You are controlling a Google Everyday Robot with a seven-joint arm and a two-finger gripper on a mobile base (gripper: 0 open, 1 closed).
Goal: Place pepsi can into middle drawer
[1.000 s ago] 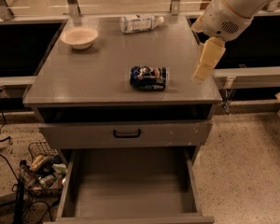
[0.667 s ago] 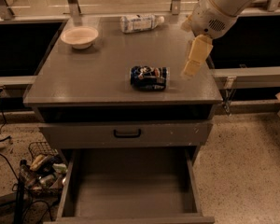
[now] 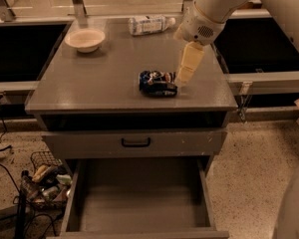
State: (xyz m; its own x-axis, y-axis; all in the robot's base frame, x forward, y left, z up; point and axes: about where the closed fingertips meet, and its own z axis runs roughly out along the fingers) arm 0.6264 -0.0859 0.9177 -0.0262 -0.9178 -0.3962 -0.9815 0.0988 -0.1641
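Gripper (image 3: pixel 182 77) neared pepsi can (image 3: pixel 157 83) (lying left-right).

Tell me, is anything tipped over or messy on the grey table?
Yes, two things lie on their sides on the grey cabinet top: the small dark-blue pepsi can near the front, and the clear white-labelled plastic bottle at the back. Nothing looks spilled. The cream gripper hangs close beside the can.
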